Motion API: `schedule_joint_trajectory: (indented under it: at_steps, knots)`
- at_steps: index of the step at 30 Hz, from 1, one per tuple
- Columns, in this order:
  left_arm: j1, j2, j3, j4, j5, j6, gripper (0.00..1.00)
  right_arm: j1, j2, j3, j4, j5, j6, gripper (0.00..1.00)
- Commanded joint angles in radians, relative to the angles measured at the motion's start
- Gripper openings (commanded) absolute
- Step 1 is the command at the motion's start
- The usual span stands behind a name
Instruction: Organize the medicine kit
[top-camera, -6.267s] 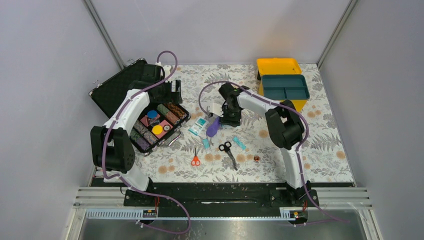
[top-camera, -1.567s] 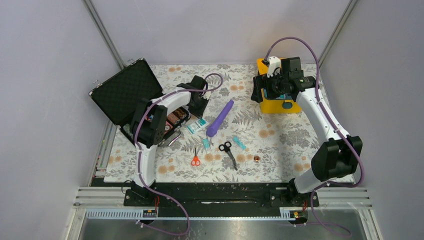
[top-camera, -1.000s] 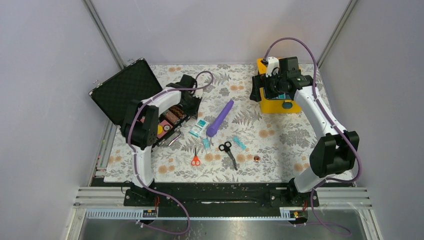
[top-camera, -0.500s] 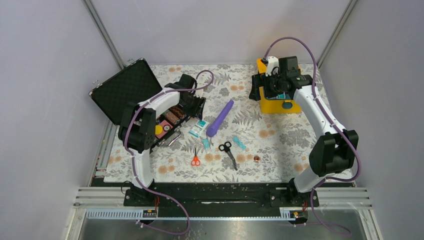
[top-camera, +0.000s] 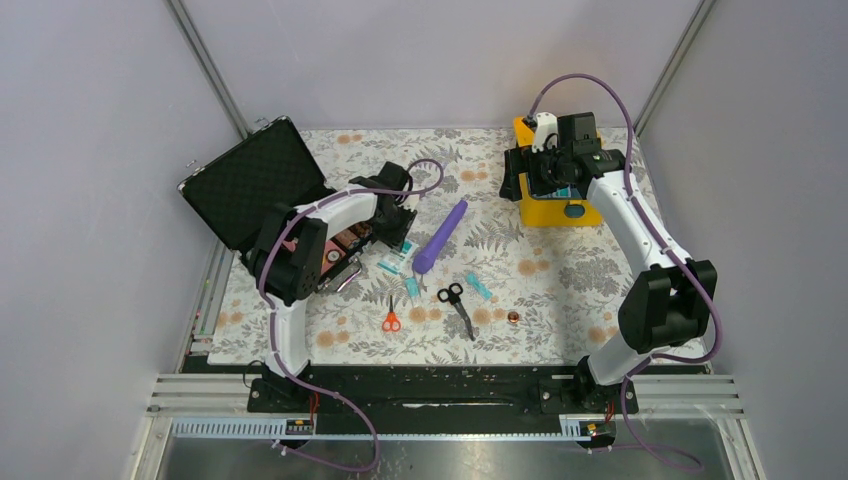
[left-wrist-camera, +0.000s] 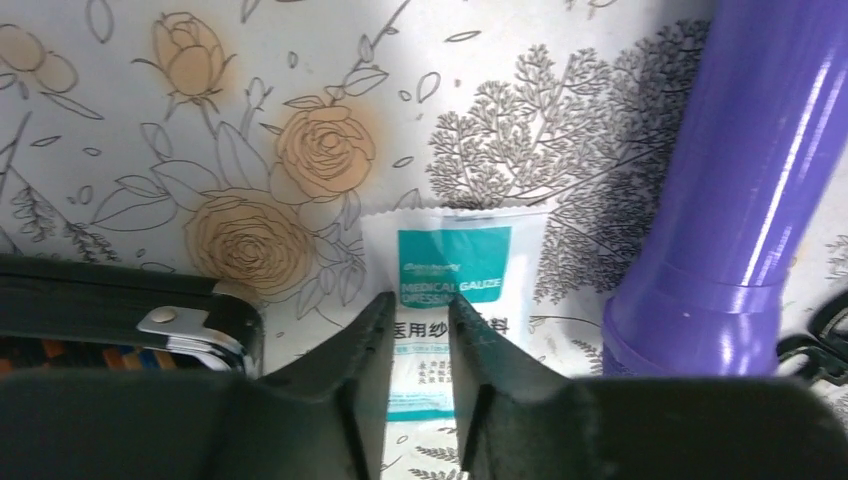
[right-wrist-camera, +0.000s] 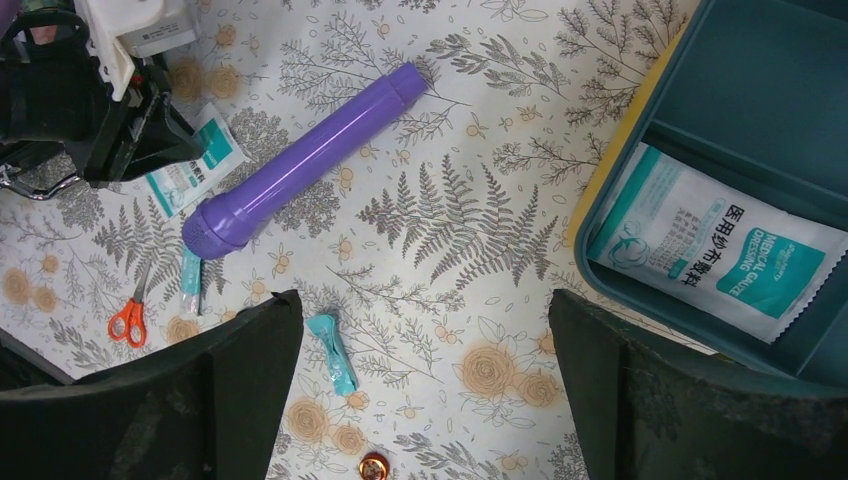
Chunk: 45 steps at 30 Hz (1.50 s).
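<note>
The medicine kit (top-camera: 560, 212) stands open at the back right, its teal tray (right-wrist-camera: 790, 90) holding one gauze packet (right-wrist-camera: 715, 250). My right gripper (right-wrist-camera: 425, 300) hangs wide open and empty just left of the kit (top-camera: 528, 180). A second gauze packet (left-wrist-camera: 455, 270) lies flat on the cloth (top-camera: 393, 262) between the black case and a purple cylinder (left-wrist-camera: 745, 170). My left gripper (left-wrist-camera: 418, 312) is low over this packet. Its jaws stand a narrow gap apart, the packet's print showing through the gap. I cannot tell whether its fingers (left-wrist-camera: 372, 335) touch the packet.
The open black case (top-camera: 250, 180) with colourful rolls is at the left, its corner latch (left-wrist-camera: 190, 325) close to my left fingers. Orange scissors (top-camera: 391, 320), black scissors (top-camera: 458, 305), two teal wrappers (top-camera: 478, 287) and a small copper disc (top-camera: 513, 318) lie in the middle.
My left gripper has moved right from over the black case to the gauze packet on the cloth; its jaws have narrowed. The right arm has risen and moved right, its gripper opening wide.
</note>
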Motion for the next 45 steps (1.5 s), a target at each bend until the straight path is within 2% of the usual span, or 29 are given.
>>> schedule_joint_trajectory:
  at_steps: [1, 6, 9, 10, 13, 15, 18, 20, 29, 31, 33, 37, 40, 45]
  knots:
    - [-0.012, 0.055, 0.009, -0.019, -0.058, -0.003, 0.20, -0.001, -0.049, -0.009, 0.025, 0.030, 0.009, 0.99]
    - [-0.011, 0.022, -0.011, 0.004, -0.037, 0.014, 0.00, -0.001, -0.058, -0.017, 0.035, 0.043, 0.006, 1.00]
    - [-0.010, 0.017, -0.003, 0.002, -0.032, 0.011, 0.00, -0.001, -0.060, -0.020, 0.041, 0.050, 0.013, 1.00]
    - [-0.010, 0.015, 0.006, -0.008, -0.035, 0.004, 0.01, -0.002, -0.061, -0.020, 0.041, 0.070, 0.023, 1.00]
    - [-0.010, -0.032, 0.001, -0.016, -0.052, -0.013, 0.33, -0.002, -0.061, -0.019, 0.036, 0.110, 0.034, 1.00]
    - [-0.009, -0.088, -0.043, 0.011, -0.044, -0.013, 0.42, -0.002, -0.059, -0.014, 0.034, 0.107, 0.033, 1.00]
    - [-0.011, -0.139, -0.096, 0.029, -0.019, -0.013, 0.46, -0.002, -0.049, -0.007, 0.035, 0.083, 0.045, 1.00]
    - [-0.011, -0.128, -0.094, -0.022, -0.027, -0.013, 0.47, 0.000, -0.040, -0.005, 0.037, 0.074, 0.057, 1.00]
    - [-0.016, -0.155, -0.222, -0.052, -0.124, -0.067, 0.51, -0.002, -0.025, -0.008, 0.041, 0.073, 0.067, 0.99]
    - [-0.021, -0.141, -0.235, -0.048, -0.128, -0.069, 0.49, -0.002, -0.022, -0.013, 0.045, 0.070, 0.070, 1.00]
    - [-0.023, -0.127, -0.243, -0.034, -0.129, -0.069, 0.40, -0.001, -0.021, -0.017, 0.045, 0.070, 0.070, 1.00]
    - [-0.025, -0.104, -0.235, -0.027, -0.104, -0.051, 0.14, -0.001, -0.021, -0.025, 0.046, 0.071, 0.068, 1.00]
    - [-0.025, -0.092, -0.220, -0.034, -0.067, -0.028, 0.00, -0.002, -0.019, -0.027, 0.046, 0.071, 0.066, 1.00]
    - [-0.020, -0.133, -0.211, -0.046, -0.080, -0.024, 0.00, -0.002, -0.021, -0.028, 0.047, 0.077, 0.062, 0.99]
